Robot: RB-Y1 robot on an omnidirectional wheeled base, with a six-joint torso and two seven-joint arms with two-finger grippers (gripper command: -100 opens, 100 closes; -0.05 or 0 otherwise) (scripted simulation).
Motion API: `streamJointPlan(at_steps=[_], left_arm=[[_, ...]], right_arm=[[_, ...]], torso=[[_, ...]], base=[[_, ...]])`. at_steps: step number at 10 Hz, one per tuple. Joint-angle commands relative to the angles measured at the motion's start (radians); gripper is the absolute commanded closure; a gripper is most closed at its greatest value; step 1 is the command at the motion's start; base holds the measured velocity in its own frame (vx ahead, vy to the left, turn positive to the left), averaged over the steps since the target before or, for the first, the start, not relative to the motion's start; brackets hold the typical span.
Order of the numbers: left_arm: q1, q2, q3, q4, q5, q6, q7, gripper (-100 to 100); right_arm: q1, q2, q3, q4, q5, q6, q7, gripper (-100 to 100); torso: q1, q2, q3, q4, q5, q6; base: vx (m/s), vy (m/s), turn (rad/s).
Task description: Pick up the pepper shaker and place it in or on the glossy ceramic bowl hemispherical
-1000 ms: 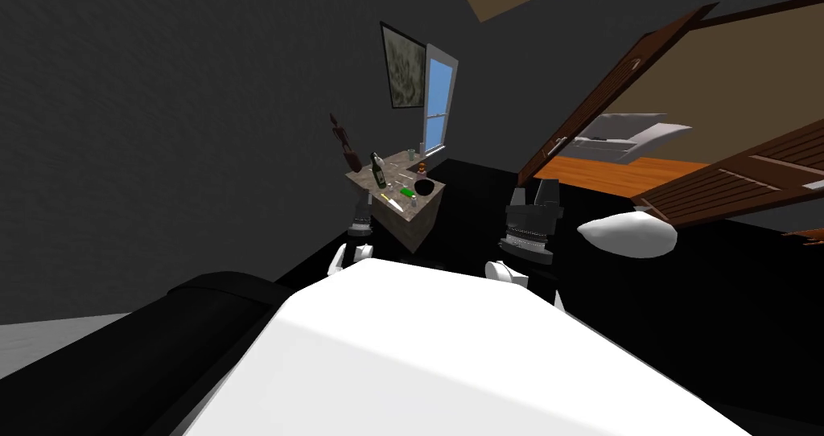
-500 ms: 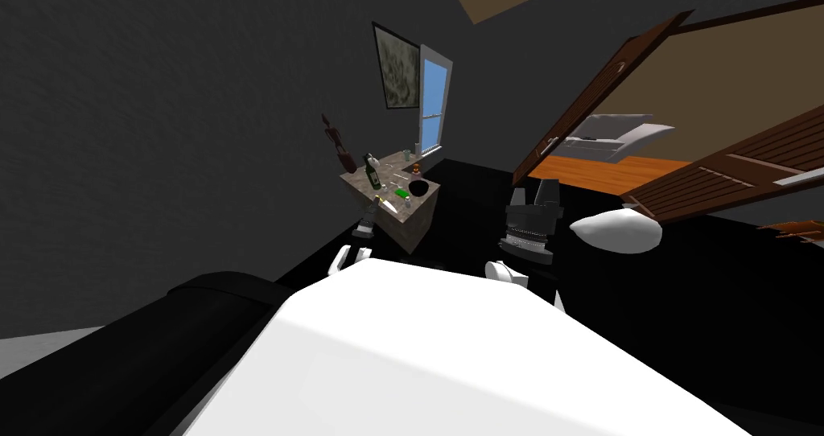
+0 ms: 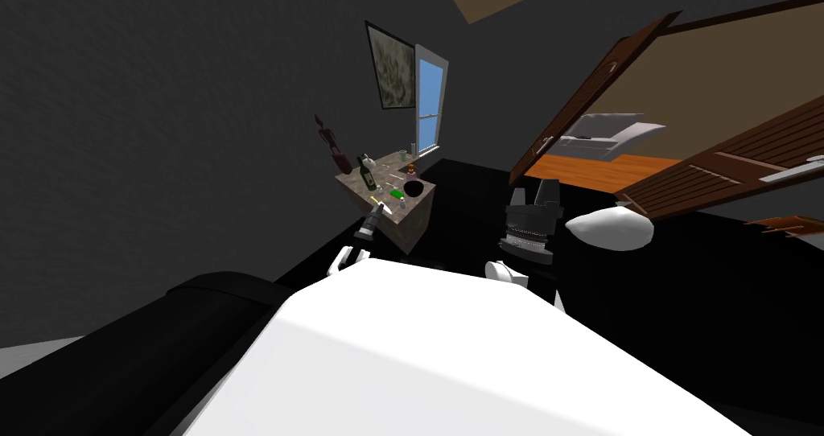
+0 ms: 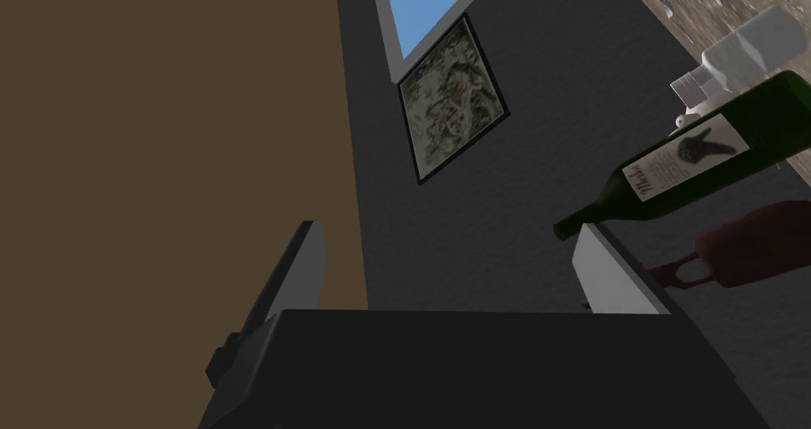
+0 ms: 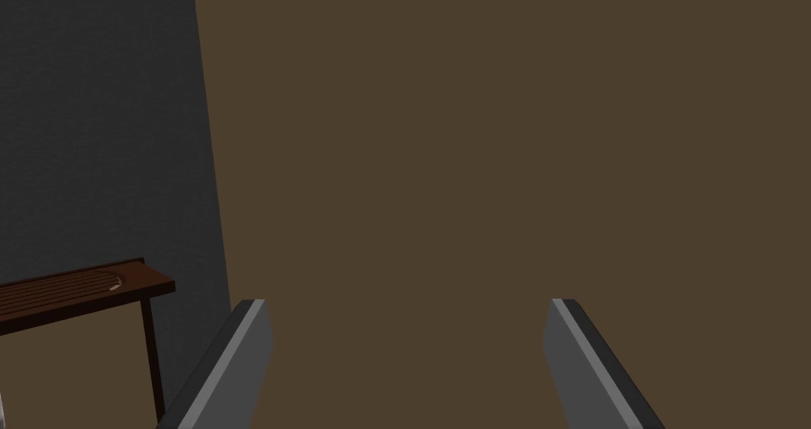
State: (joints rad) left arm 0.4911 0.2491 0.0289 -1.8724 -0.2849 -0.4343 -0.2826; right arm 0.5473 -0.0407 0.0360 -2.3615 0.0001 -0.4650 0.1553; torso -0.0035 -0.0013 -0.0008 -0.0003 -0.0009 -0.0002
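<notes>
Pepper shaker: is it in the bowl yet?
Not yet. Done: the left gripper is at the table, near the green bottle. In hand: nothing; it and the right gripper are open. Left: grab the small shaker, drop it in the dark bowl.

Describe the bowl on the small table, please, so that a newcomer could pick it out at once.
Under the window in the dark wall stands a small speckled-top table. Near its right edge sits the bowl: black, round and low, unlike the tall green bottle on the left side.
</notes>
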Motion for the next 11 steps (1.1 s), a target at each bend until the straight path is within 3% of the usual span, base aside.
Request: streamJointPlan(at_steps=[1,6,11], left_arm=[[-0.003,0.003,-0.008,0.024,-0.031,0.018,-0.026,-100],[-0.051,0.033,-0.017,0.121,-0.096,0.059,-0.087,-100],[-0.131,0.084,-0.031,0.228,-0.151,0.095,-0.157,-100]], right_arm=[[0.0,0.0,0.0,0.0,0.0,0.0,0.0,0],[0.0,0.0,0.0,0.0,0.0,0.0,0.0,0],[0.0,0.0,0.0,0.0,0.0,0.0,0.0,0]], torso=[[0.0,0.0,0.0,0.0,0.0,0.0],[0.0,0.0,0.0,0.0,0.0,0.0],[-0.001,-0.001,-0.001,0.0,0.0,0.0]], base=[[0.02,-0.048,-0.012],[0.029,-0.058,0.001],[0.036,-0.065,0.028]])
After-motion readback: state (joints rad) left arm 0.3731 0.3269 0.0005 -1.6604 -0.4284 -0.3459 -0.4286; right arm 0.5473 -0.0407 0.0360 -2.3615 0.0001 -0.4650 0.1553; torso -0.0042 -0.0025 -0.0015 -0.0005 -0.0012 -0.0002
